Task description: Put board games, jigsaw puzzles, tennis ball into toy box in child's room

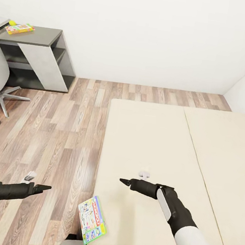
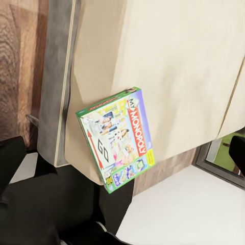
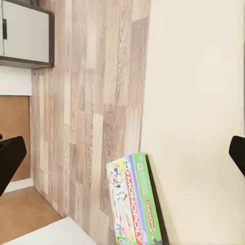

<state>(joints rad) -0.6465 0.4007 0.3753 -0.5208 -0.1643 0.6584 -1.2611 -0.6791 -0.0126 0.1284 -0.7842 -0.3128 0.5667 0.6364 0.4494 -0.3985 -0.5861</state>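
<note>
A Monopoly board game (image 1: 91, 220) lies flat on the near corner of the bed (image 1: 165, 152), at the head view's lower centre. The left gripper (image 1: 39, 187) hovers over the floor at lower left, the right gripper (image 1: 127, 182) over the mattress; both hold nothing, spread unclear. Upper left, another game (image 1: 19, 28) rests on the table (image 1: 43, 37).

two board games (image 1: 91, 219), one bed (image 1: 162, 143), one cabinet (image 1: 42, 58), two end effectors (image 1: 124, 181)
</note>
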